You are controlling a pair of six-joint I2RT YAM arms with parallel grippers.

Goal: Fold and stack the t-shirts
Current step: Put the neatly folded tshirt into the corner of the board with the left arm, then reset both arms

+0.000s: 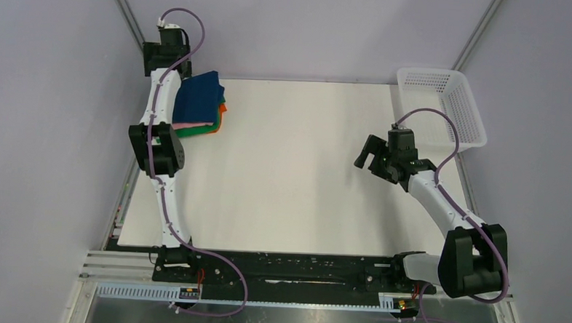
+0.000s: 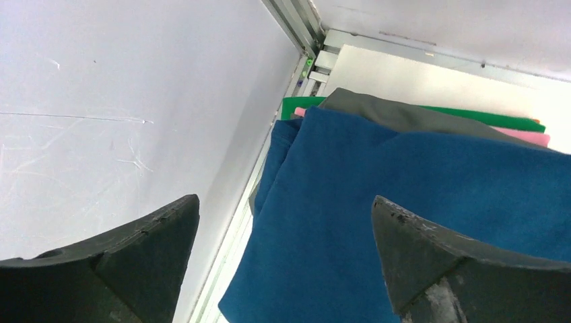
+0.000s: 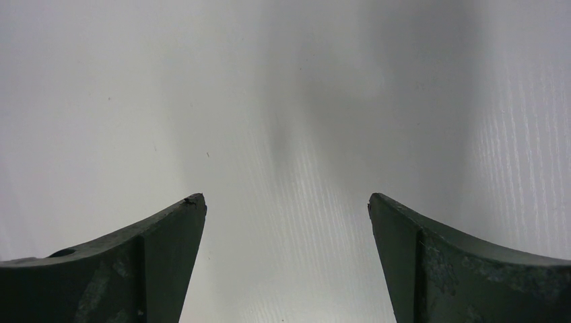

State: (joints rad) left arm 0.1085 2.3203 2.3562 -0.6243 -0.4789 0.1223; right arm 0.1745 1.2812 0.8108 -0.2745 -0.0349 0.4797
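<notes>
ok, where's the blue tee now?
Top view, far-left corner of the table: the blue tee tops the folded stack, under the open left hand.

surface: white table (image 1: 290, 176) | far-left corner: t-shirt stack (image 1: 200, 101) | far-right corner: basket (image 1: 441, 103)

Light bright, even, from overhead; no hard shadows. My table (image 1: 297, 176) near washed-out white, glare at far edge in left wrist view. Soft grey shadow on it beyond my right fingers (image 3: 135, 269). My left fingers (image 2: 121, 262) dark, low detail.
</notes>
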